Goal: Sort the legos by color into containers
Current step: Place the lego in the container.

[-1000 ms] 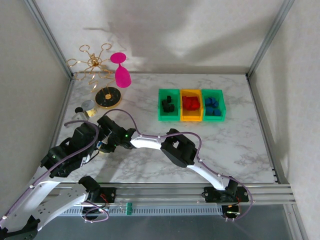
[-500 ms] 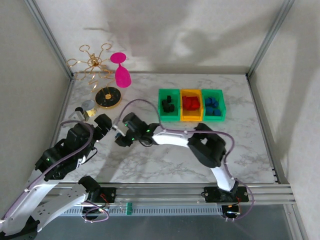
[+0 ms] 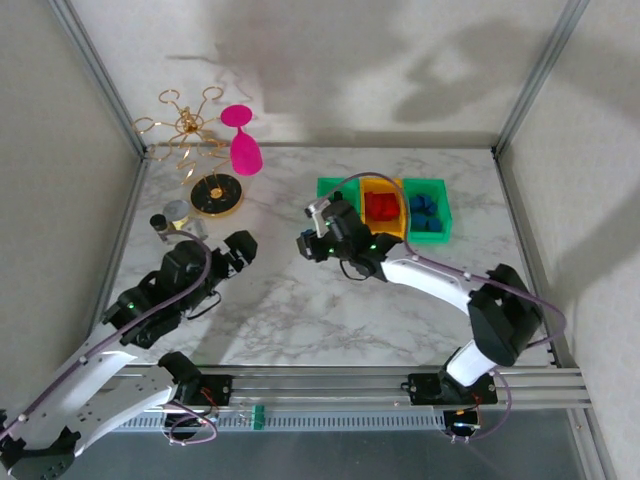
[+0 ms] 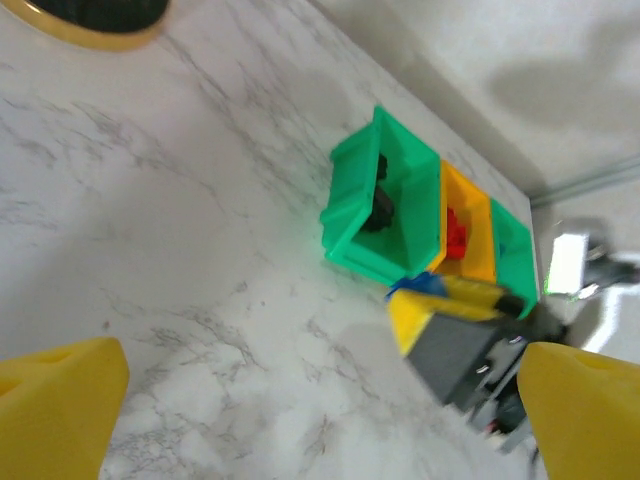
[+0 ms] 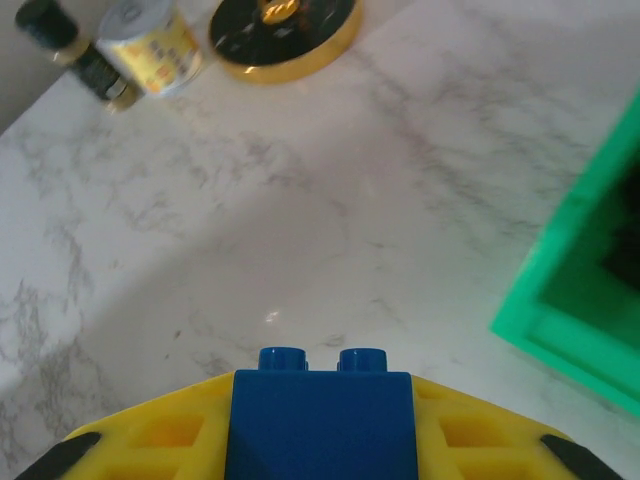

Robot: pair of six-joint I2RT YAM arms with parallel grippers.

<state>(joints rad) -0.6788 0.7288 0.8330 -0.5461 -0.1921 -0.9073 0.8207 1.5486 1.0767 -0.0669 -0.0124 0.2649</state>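
Task approx. done: black, red & blue legos (image 3: 381, 207) lie sorted in the 3 containers (image 3: 428, 236) near the surface's (image 3: 300, 320) far right corner, the right jaws pinch one more blue lego (image 5: 320, 415) just beside the left green bin (image 4: 350, 215), left jaws spread & empty.
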